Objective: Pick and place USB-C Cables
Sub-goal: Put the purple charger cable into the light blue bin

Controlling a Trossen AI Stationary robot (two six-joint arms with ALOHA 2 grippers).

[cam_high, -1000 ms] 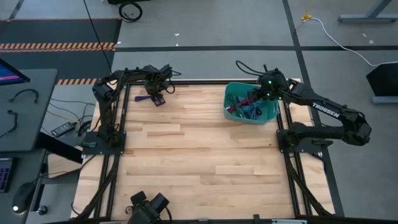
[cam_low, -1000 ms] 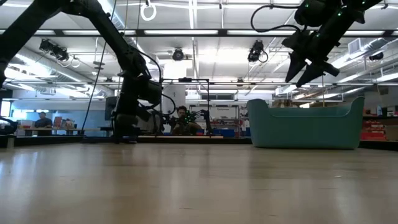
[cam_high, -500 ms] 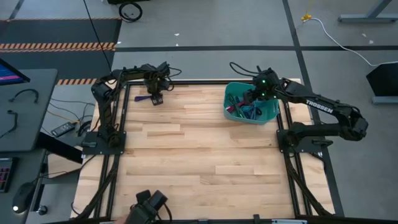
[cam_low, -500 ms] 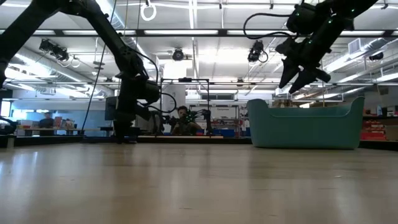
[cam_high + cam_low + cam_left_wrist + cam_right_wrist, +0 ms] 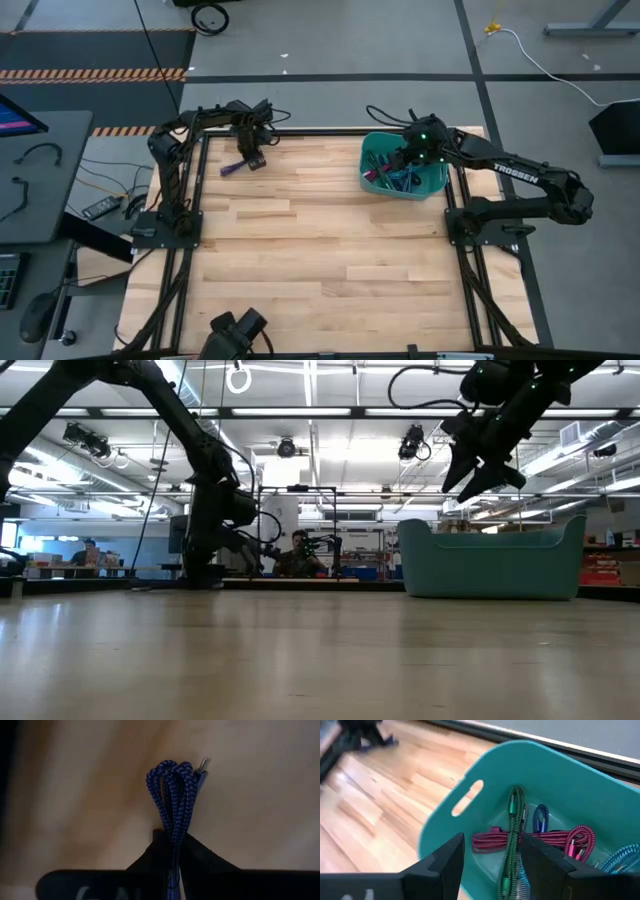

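A purple-blue braided USB-C cable bundle (image 5: 172, 795) is at the table's far left (image 5: 229, 169), and my left gripper (image 5: 248, 160) is shut on it. A teal bin (image 5: 432, 186) stands at the far right and holds several more cable bundles, among them a green one (image 5: 512, 840), a maroon one (image 5: 545, 839) and a blue one (image 5: 538, 817). My right gripper (image 5: 490, 855) hangs open above the bin's left part (image 5: 475, 475), touching nothing. My left gripper pinches the purple-blue bundle between its two fingers (image 5: 200, 857) at one end of the coil (image 5: 172, 837). The looped end and a metal plug (image 5: 204, 764) stick out past the fingertips. The fingers come from above, pointing down. Whether the bundle is off the wood, I cannot tell.
The bin's wall has a slot handle (image 5: 467, 797) on the side toward the table's middle. Bare wooden planks (image 5: 320, 250) fill the middle and near part of the table. A black camera mount (image 5: 235, 335) sits at the near edge.
My left gripper has shut on the purple-blue bundle at the far left, and the bundle's free end has swung a little toward the near edge. My right gripper has shifted slightly toward the table's left above the bin and stays open.
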